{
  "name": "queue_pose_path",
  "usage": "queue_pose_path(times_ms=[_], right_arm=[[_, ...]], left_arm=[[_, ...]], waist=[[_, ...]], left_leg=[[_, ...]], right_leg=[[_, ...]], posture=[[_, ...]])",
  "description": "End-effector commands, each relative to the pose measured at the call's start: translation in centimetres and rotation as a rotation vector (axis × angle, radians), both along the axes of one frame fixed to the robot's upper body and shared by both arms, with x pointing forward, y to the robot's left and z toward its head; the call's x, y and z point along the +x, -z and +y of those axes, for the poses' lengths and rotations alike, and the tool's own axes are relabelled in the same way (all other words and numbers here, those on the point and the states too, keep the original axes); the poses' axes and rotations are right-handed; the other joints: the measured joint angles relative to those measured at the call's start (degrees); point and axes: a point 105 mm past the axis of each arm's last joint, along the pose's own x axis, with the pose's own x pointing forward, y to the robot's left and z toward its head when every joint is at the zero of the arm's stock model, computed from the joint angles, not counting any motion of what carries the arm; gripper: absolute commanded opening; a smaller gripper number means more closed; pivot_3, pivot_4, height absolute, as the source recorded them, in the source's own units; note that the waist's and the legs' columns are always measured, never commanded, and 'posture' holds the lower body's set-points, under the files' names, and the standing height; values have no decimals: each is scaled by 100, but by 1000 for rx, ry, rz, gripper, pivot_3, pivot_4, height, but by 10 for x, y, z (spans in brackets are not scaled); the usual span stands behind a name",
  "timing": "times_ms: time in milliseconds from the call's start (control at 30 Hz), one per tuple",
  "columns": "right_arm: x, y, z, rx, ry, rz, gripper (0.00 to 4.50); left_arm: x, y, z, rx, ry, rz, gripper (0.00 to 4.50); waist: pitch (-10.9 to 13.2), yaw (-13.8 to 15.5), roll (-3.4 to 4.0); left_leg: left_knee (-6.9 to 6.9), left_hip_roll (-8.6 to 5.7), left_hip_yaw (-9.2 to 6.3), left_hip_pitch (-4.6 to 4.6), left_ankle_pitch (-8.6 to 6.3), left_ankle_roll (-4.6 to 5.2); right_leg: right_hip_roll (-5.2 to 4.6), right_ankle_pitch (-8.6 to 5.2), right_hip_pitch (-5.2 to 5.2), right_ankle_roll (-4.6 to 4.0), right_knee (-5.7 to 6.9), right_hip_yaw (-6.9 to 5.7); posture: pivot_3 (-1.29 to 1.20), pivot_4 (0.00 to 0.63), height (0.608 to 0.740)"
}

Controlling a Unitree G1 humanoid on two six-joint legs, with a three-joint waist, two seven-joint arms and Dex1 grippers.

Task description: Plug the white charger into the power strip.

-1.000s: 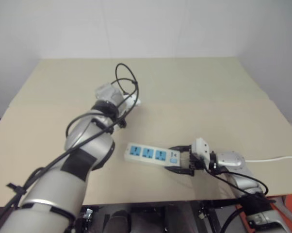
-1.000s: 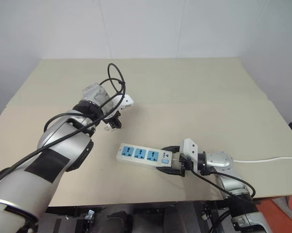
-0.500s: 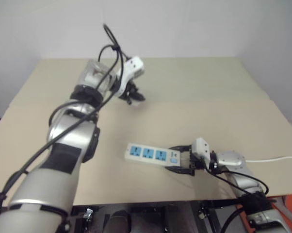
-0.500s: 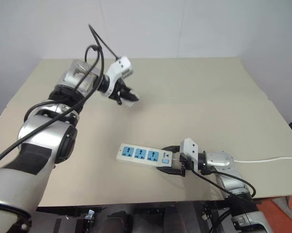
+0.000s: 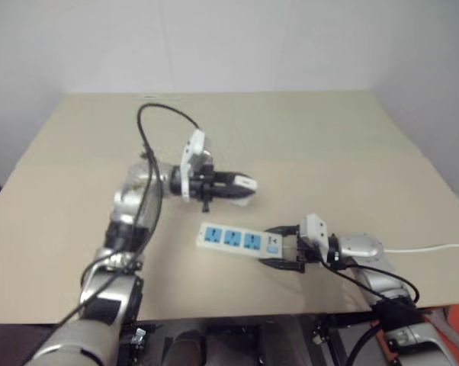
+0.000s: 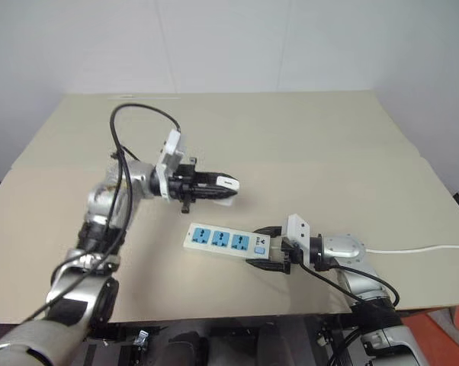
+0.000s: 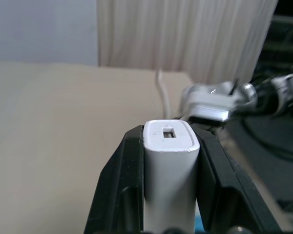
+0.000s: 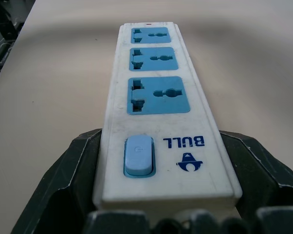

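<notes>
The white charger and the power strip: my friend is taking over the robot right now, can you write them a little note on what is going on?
Left gripper: shut on the white charger, held in the air above the table, just beyond the power strip.
Right gripper: fingers on either side of the strip's switch end, steadying it flat on the table.
Done: charger picked up, strip braced.
Left: line the charger up over one of the three blue sockets, all free, and push it in.
</notes>
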Motion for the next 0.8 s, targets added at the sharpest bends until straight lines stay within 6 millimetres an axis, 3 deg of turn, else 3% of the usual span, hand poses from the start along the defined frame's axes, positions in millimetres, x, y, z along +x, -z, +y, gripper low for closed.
queue_pose_path(times_ms=[33, 300, 533, 800], right_arm=[[-1, 2, 10, 6, -19, 7, 3427], [-11, 9, 15, -27, -154, 43, 3427], [0, 5, 17, -42, -206, 20, 3427], [6, 8, 17, -39, -200, 9, 3427]], left_arm=[[-16, -9, -4, -68, 70, -87, 1030], [-30, 6, -6, -31, 162, -39, 1030], [-32, 10, -2, -13, 153, -34, 1030], [-34, 34, -4, -7, 95, -30, 1030]], waist=[[-1, -30, 1], [-1, -39, 2], [-1, -44, 2], [-2, -44, 3]], left_leg=[[-1, 0, 1, 3, 0, 0], [-2, 2, 3, 7, 0, 1], [-3, 3, 2, 9, -1, 1], [-3, 6, 2, 14, -1, 1]], right_leg=[[2, 0, 1, -1, -1, 1], [7, 1, 2, -2, -3, 9], [8, 1, 2, -2, -4, 9], [9, 3, 4, -5, -2, 11]], posture=[[0, 150, 740], [0, 150, 740], [0, 150, 740], [0, 150, 740]])
